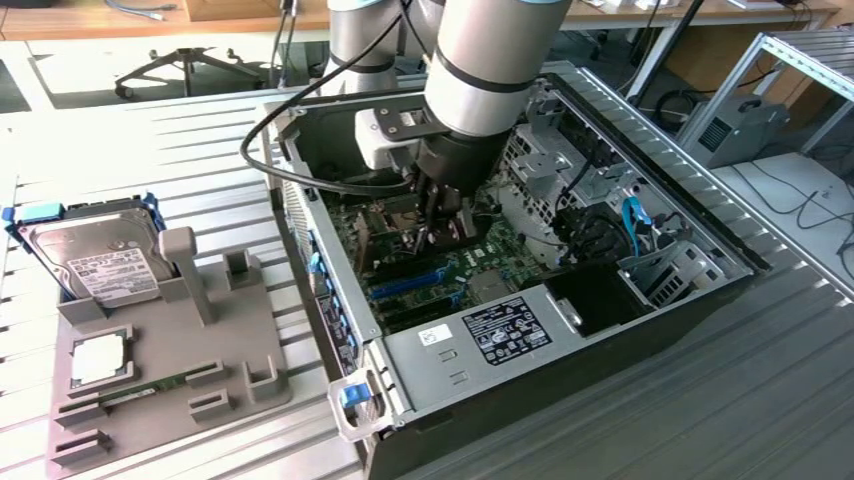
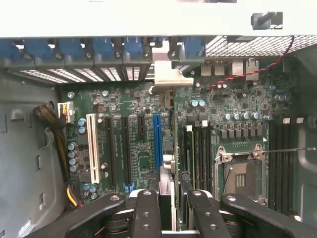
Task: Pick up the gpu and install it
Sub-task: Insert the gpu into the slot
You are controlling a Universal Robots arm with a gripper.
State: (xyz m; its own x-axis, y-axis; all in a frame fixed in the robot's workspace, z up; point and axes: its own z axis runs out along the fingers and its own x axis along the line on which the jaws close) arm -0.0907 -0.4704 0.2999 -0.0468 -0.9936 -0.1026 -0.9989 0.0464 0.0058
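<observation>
The gpu (image 2: 168, 80) is seen edge-on in the wrist view, a thin card running from between my fingers to its silver end bracket at the case's rear wall. My gripper (image 2: 172, 198) is shut on it, one black finger (image 2: 146, 213) on each face. The card hangs just beside the blue slot (image 2: 157, 141) on the motherboard; whether it touches the board I cannot tell. In the exterior view my gripper (image 1: 442, 228) reaches down into the open computer case (image 1: 534, 390), low over the green motherboard (image 1: 467, 265).
A white slot (image 2: 91, 148), black slots, memory slots (image 2: 198, 153) and the CPU socket (image 2: 240, 173) surround the card. Outside the case, on the exterior view's left, a grey fixture (image 1: 167, 375) carries a silver hard drive (image 1: 100, 262), a chip (image 1: 100, 360) and a green memory stick (image 1: 134, 395).
</observation>
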